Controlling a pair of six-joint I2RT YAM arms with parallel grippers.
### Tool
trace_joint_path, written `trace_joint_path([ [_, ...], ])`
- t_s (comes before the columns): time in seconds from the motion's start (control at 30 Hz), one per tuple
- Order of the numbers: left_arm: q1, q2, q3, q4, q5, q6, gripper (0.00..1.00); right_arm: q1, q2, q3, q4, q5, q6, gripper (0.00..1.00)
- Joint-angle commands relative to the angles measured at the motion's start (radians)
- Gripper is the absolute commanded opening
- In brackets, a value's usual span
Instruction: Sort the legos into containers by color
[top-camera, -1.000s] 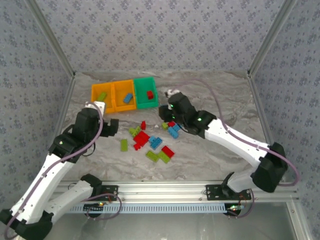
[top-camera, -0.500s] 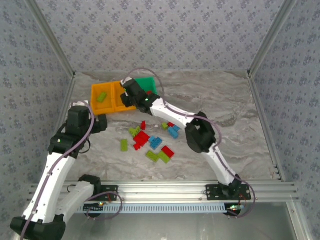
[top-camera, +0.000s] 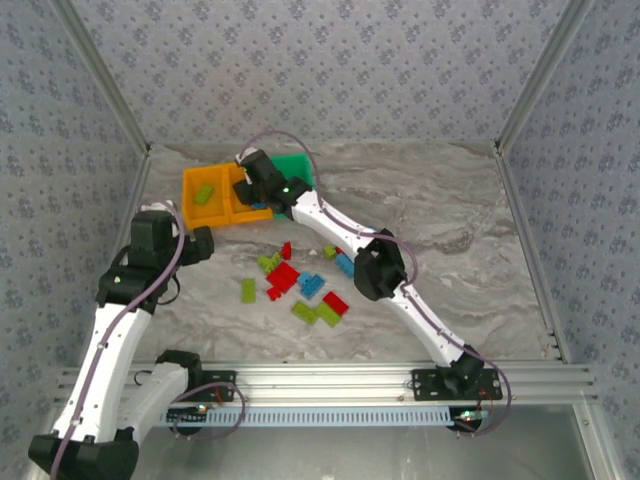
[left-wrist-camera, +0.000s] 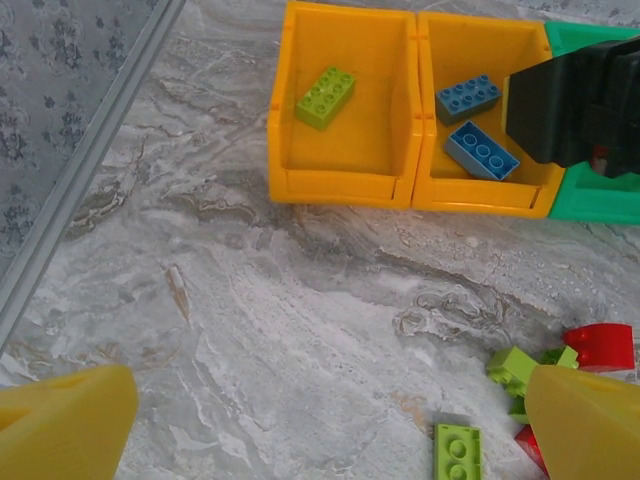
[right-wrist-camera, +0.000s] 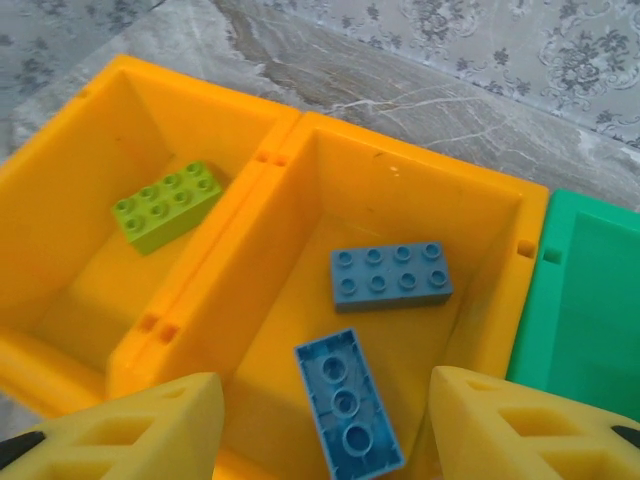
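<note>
Far outstretched, right pincer (right-wrist-camera: 320, 415) hangs spread over middle orange bin (right-wrist-camera: 420, 180); left pincer (left-wrist-camera: 335, 405) gapes too.

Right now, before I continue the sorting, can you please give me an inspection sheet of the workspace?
Surface: marble-patterned table, no spills seen.
Job's things: left orange bin holds one green brick; middle orange bin holds two blue bricks; green bin, contents partly hidden; loose legos lie on the table.
Clutter: nothing seen.
Grippers: right gripper, fingers open, empty, above the middle orange bin; left gripper, fingers open, empty, above the table.
Cables: one cable along each arm.
Surroundings: patterned walls, aluminium rail.
</note>
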Motion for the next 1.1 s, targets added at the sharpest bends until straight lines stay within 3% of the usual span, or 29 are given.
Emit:
trace_joint_path([
  [0.0, 0.01, 0.005, 0.017, -0.048, 0.061, -0.13, 0.99, 0.044, -0.225, -0.053, -0.101, -0.027, -0.011, 0.58],
  [0.17, -0.014, 0.023, -0.096, -0.033, 0.232, -0.343, 0.94, 0.084, -0.629, -0.536, -0.112, -0.091, 0.006, 0.61],
  [0.37, -0.229, 0.106, -0.218, -0.011, 0.116, -0.42, 0.9, 0.121, -1.123, -1.156, -0.008, -0.125, 0.079, 0.69],
  [0.53, -0.347, 0.249, -0.277, 0.078, 0.114, -0.447, 0.86, 0.168, -1.384, -1.443, -0.024, -0.074, 0.168, 0.75],
  [0.73, -0.405, 0.442, -0.259, 0.205, 0.086, -0.439, 0.79, 0.21, -1.495, -1.631, -0.009, 0.006, 0.297, 0.8],
  [0.9, -0.405, 0.563, -0.23, 0.237, 0.071, -0.43, 0.52, 0.212, -1.461, -1.645, -0.021, 0.02, 0.329, 0.83],
  [1.07, -0.405, 0.596, -0.249, 0.256, 0.042, -0.434, 0.44, 0.212, -1.442, -1.628, -0.024, 0.034, 0.334, 0.84],
])
